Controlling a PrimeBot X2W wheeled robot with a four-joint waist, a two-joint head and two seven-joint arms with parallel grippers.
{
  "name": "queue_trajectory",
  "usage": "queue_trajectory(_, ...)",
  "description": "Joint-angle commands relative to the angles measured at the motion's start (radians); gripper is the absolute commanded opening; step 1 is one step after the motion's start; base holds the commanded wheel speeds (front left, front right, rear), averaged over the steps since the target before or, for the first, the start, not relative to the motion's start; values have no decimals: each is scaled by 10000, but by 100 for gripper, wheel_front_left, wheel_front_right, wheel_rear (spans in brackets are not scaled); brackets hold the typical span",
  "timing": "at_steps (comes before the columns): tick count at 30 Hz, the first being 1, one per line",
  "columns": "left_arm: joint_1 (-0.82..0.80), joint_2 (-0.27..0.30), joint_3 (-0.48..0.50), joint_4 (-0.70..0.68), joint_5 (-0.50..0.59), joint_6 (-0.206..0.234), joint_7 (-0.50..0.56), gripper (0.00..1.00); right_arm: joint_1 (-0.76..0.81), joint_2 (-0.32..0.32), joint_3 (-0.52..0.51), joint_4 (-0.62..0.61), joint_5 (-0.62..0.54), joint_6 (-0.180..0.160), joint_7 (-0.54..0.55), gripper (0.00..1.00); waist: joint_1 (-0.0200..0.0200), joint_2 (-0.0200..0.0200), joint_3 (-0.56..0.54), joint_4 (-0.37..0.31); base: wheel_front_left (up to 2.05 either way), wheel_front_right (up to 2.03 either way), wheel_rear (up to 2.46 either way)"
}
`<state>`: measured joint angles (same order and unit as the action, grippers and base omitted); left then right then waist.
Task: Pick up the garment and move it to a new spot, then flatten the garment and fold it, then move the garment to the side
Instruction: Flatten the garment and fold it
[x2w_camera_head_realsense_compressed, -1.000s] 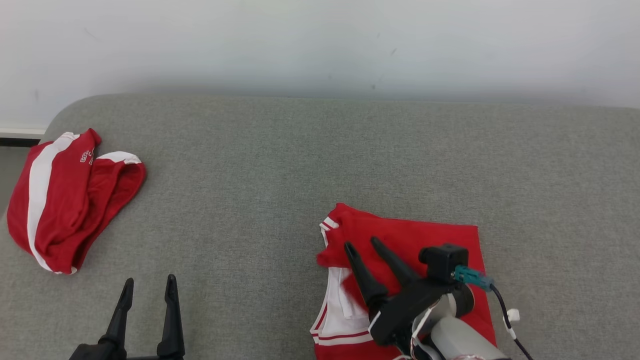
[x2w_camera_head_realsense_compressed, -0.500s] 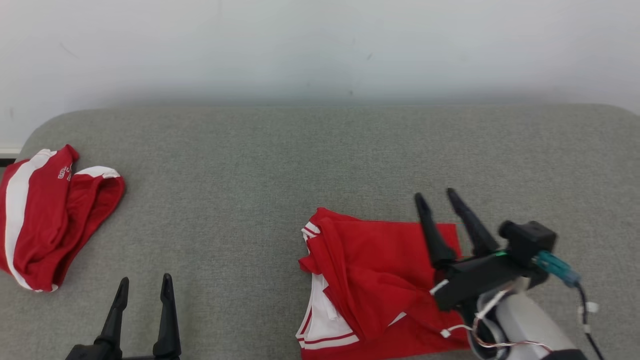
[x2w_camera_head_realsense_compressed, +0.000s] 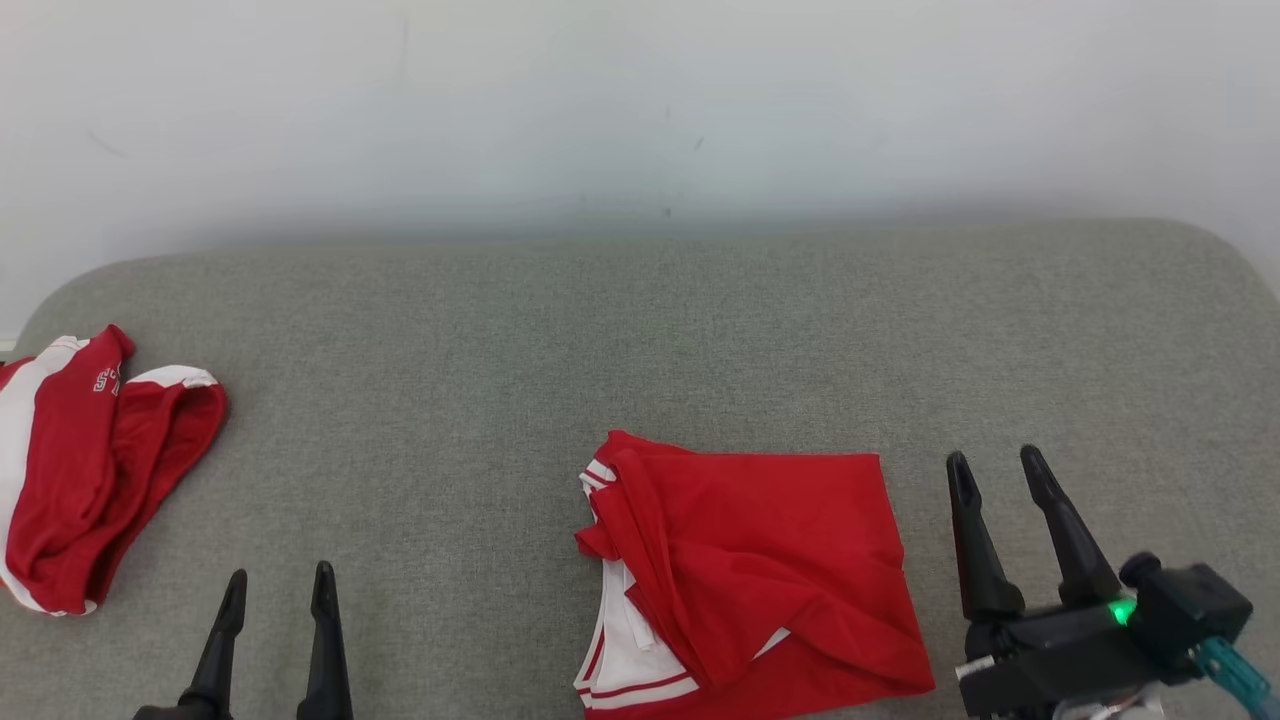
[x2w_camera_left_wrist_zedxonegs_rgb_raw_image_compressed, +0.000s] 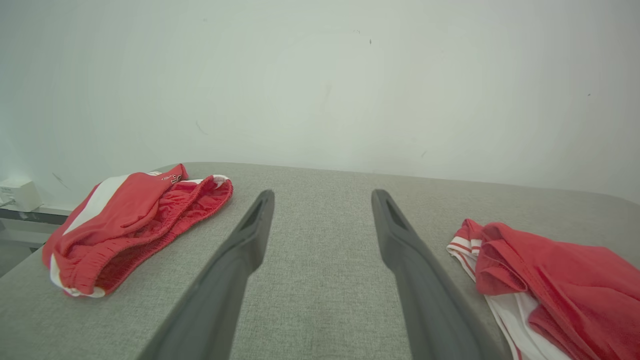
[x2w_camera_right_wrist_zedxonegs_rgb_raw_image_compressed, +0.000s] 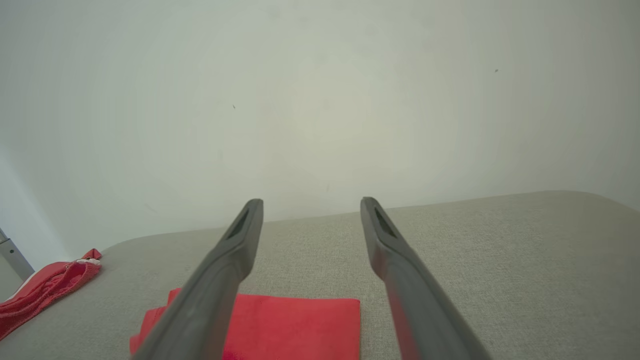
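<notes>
Garment (x2w_camera_head_realsense_compressed: 760, 570): a red top with a white inner side and red-and-white striped trim. It lies folded over but rumpled, just left of the right hand and well to the right of the left hand, touching neither.
Right hand (x2w_camera_head_realsense_compressed: 994, 456): its two dark fingers are spread wide with nothing between them. They point toward the wall, tips about level with the garment's far edge. A green light glows at its wrist.
Left hand (x2w_camera_head_realsense_compressed: 280, 572): the fingers are spread wide and empty, with bare cloth surface ahead of them.
Red shorts (x2w_camera_head_realsense_compressed: 90, 470): a bunched heap with a white side stripe and small white lettering. They lie far out to the left of the left hand, near a rounded corner, well apart from the garment.
Counter (x2w_camera_head_realsense_compressed: 600, 330): it has a grey woven cover and rounded corners, and runs ahead of both hands to the wall.
Wall (x2w_camera_head_realsense_compressed: 640, 120): pale and plain with a few small dark specks, beyond both hands' fingertips.
</notes>
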<state>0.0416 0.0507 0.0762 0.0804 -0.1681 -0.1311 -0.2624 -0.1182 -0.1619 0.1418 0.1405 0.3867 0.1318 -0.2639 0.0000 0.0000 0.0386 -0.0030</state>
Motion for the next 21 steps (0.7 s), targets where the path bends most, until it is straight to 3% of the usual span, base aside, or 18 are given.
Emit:
queue_trajectory(1, 191, -4, 50, -42, 72, 14, -35, 100, 286, 36, -82, -159, -156, -23, -3, 100, 0, 0, -53, -34, 0, 0, 0)
queue_trajectory(8, 460, -5, 33, -120, 102, 12, -35, 100, 1239, 276, -334, -582, -629, -23, -3, 100, 0, 0, -203, -32, 0, 0, 0)
queue_trajectory(21, 470, -5, -185, -89, 102, 11, -35, 100, 1521, 492, -299, -533, -1075, -23, -3, 100, 0, 0, -243, 65, 0, 0, 0)
